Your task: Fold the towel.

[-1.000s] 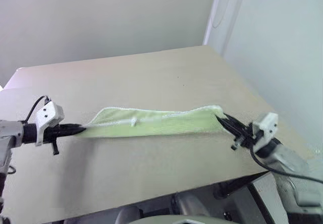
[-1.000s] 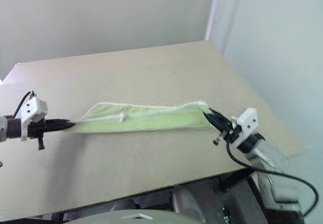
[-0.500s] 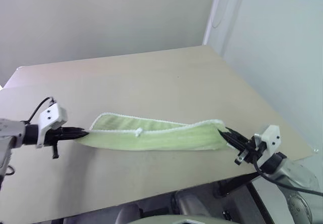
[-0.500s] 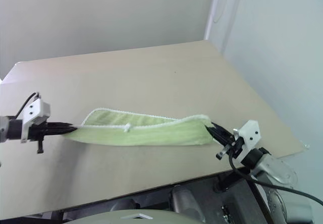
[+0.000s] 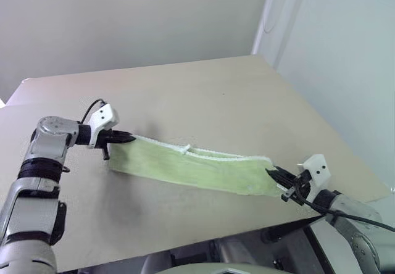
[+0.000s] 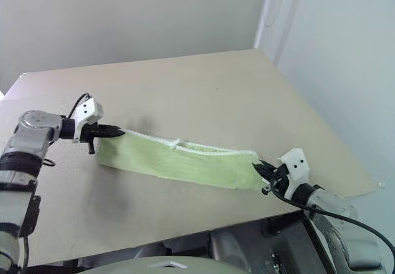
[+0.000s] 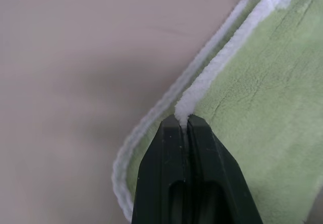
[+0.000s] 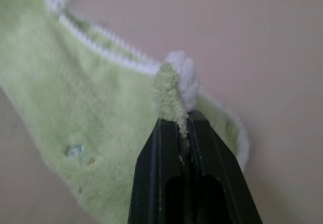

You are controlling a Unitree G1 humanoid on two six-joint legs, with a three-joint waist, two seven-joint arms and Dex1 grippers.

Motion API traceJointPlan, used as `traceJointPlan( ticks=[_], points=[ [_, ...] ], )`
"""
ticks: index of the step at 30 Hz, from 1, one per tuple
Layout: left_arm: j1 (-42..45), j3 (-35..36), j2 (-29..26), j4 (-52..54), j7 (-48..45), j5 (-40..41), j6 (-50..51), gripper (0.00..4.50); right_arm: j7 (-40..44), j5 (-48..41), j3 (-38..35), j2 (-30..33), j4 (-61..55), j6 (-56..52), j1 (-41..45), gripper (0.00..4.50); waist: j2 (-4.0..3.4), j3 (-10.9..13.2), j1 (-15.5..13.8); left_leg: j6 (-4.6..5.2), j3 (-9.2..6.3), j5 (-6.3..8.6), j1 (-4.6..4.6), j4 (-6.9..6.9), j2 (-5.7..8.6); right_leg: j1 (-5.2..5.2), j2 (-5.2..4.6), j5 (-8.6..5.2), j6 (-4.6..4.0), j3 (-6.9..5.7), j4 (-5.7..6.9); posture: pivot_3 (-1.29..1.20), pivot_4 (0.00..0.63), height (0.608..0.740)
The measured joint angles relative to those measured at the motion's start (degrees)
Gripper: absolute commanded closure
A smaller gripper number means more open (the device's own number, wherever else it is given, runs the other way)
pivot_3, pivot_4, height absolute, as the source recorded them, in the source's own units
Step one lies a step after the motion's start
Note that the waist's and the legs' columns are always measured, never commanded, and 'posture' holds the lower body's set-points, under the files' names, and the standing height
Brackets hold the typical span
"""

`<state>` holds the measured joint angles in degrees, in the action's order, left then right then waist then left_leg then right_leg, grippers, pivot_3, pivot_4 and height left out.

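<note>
The pale lime-green towel (image 5: 191,170) hangs doubled over in a long strip above the table, stretched between my two grippers, with its whitish edging along the top and a small white tag (image 5: 186,147) near the middle. My left gripper (image 5: 129,139) is shut on the towel's far-left top corner. In the left wrist view the black fingers (image 7: 166,158) pinch the white edging (image 7: 212,72). My right gripper (image 5: 271,173) is shut on the towel's near-right corner, close to the table's front edge. The right wrist view shows a bunched green and white corner (image 8: 174,90) clamped between the fingers (image 8: 161,153).
The beige table (image 5: 203,95) spreads behind and beside the towel. Its front edge (image 5: 185,243) runs just below the right gripper, and its right edge slants toward the far corner (image 5: 256,55). A white wall stands to the right.
My left gripper has swung forward and to the right with its corner. The right gripper has sunk toward the table's front edge. The towel strip now slants from far left to near right.
</note>
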<state>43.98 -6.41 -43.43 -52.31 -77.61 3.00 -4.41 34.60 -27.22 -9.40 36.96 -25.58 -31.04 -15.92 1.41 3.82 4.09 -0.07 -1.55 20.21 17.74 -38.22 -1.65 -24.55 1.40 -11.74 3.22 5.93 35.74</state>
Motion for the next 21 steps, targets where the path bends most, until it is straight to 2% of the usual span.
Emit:
traceJointPlan(
  ticks=[7,21],
  points=[
    [4.0,-1.8,3.3,-10.1,1.6,-4.1,-5.3,4.50,-1.6,1.3,1.0,0.4,0.0,-3.7,1.9,4.45,0.06,0.0,-0.1,0.00,-0.01,0.00,-0.09,0.00,0.00,0.00,0.02,-0.02,0.00,0.01,0.19,0.00,0.000,0.712],
    [4.1,-1.0,6.0,-14.5,7.5,-6.1,-8.9,4.50,-5.2,2.6,-1.0,-1.6,5.0,-5.5,7.0,4.45,0.16,-0.1,-0.2,0.00,0.00,0.00,-0.12,0.00,0.01,0.00,0.02,-0.01,0.01,0.04,0.26,0.00,0.000,0.712]
  ],
)
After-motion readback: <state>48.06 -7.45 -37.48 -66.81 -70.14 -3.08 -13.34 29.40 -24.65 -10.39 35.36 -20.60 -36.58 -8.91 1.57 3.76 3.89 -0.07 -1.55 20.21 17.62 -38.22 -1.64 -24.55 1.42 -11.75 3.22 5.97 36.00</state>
